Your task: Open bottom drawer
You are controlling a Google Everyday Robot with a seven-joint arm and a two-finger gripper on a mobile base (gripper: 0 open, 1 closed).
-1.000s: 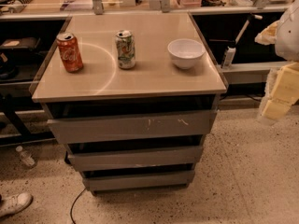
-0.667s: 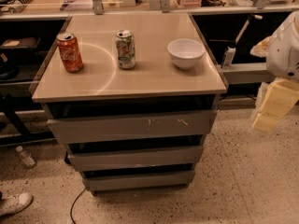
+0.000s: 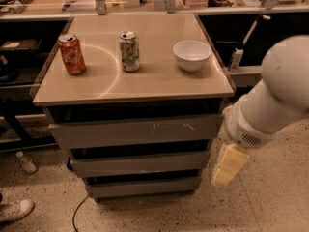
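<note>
Hovering right of the plain grey bottom drawer
Cream gripper is hanging just off its right edge; grip open.

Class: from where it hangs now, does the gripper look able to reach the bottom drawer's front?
Probably yes. The gripper hangs beside the right front corner of the cabinet, higher than the bottom drawer, and no object stands on the floor between them.
</note>
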